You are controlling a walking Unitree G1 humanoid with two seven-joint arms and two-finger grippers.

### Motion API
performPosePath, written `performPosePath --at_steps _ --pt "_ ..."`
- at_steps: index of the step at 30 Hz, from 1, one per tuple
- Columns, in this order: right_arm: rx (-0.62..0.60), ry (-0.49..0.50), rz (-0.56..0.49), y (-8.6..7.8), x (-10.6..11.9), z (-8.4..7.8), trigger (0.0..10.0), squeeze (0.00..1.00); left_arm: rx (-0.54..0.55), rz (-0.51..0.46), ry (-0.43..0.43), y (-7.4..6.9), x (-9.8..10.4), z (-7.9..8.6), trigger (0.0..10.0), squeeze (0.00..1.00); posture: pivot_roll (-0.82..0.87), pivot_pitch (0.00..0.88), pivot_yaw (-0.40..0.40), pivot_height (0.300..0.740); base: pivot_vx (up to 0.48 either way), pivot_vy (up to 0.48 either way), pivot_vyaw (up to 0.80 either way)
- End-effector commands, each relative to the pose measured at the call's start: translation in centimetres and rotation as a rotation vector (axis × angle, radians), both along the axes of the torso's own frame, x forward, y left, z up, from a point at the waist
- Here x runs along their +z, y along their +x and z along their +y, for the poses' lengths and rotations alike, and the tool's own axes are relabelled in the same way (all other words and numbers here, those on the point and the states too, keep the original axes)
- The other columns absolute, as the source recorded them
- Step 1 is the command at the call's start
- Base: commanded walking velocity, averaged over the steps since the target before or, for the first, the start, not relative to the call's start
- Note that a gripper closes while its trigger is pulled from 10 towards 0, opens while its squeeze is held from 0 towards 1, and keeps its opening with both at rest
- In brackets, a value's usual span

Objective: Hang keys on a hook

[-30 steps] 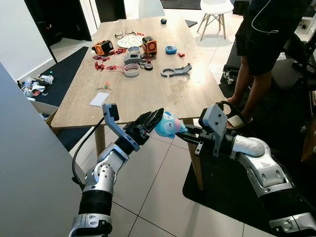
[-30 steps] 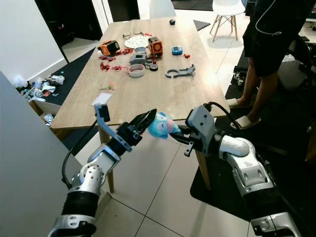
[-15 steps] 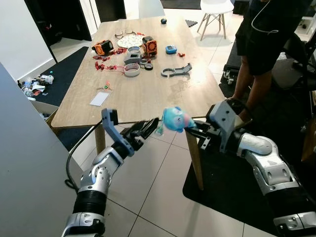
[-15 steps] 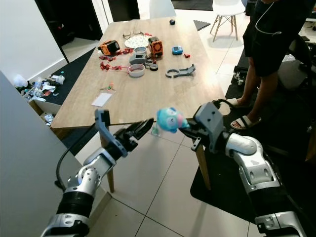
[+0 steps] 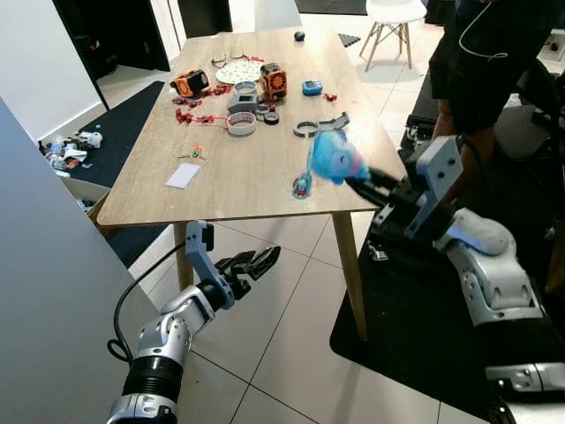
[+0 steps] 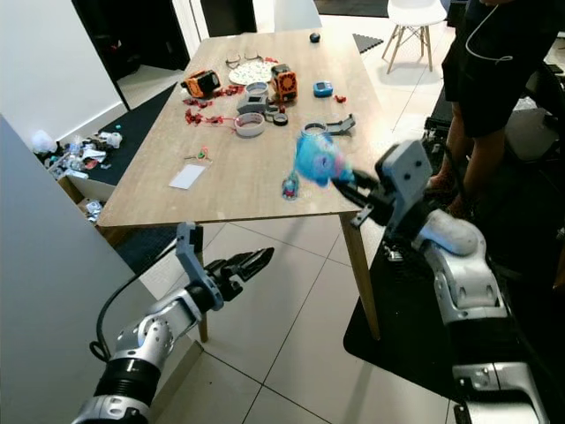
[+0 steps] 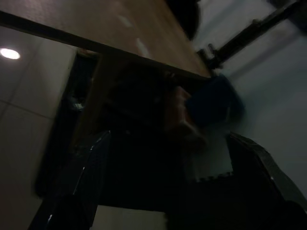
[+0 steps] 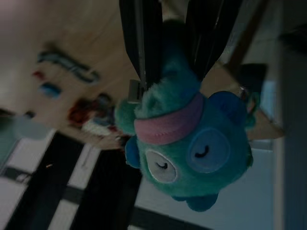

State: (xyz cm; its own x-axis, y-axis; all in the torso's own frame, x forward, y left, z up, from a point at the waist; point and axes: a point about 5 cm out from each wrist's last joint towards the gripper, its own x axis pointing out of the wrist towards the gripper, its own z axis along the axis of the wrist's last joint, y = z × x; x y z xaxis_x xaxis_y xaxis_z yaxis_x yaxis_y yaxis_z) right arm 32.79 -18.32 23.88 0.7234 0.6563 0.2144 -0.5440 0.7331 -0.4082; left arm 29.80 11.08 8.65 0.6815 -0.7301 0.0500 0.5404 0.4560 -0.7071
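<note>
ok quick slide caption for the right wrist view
Right tool grips a blue plush keychain with pink headband, hanging above the blurred wooden table.

Floor: pale square tiles [image 5: 291,336] are running under the furniture, with a black mat [image 5: 397,318] lying beside the table.
Table: a light wooden table [image 5: 256,172] is standing mid-room, carrying scattered clutter.
Chair: a white chair [image 5: 395,13] is standing beyond the table.
Wall: a white wall [image 5: 31,79] is meeting a dark doorway [image 5: 124,31].

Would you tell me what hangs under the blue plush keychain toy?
A small charm dangles below the blue plush toy, over the wooden table. The right claw grips the toy's tapered end, hiding that part.
</note>
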Motion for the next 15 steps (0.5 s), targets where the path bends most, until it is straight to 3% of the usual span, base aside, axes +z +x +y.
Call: performPosePath --at_steps 1,10,15 --pt "-0.007 0.011 -0.015 0.1 0.1 0.2 10.0 0.00 -0.041 -0.001 -0.029 -0.4 0.2 0.0 10.0 0.00 -0.12 0.055 0.099 0.740 0.000 0.000 0.00" --pt "0.013 -0.058 -0.026 0.5 -0.3 1.5 10.0 0.00 -0.334 -0.044 -0.158 -3.3 2.3 -2.3 10.0 0.00 -0.12 0.056 0.097 0.740 0.000 0.000 0.00" --pt "-0.009 -0.111 -0.032 1.0 -0.7 1.9 10.0 0.00 -0.394 -0.057 -0.179 -4.1 3.0 -2.6 10.0 0.00 -0.12 0.056 0.097 0.740 0.000 0.000 0.00"
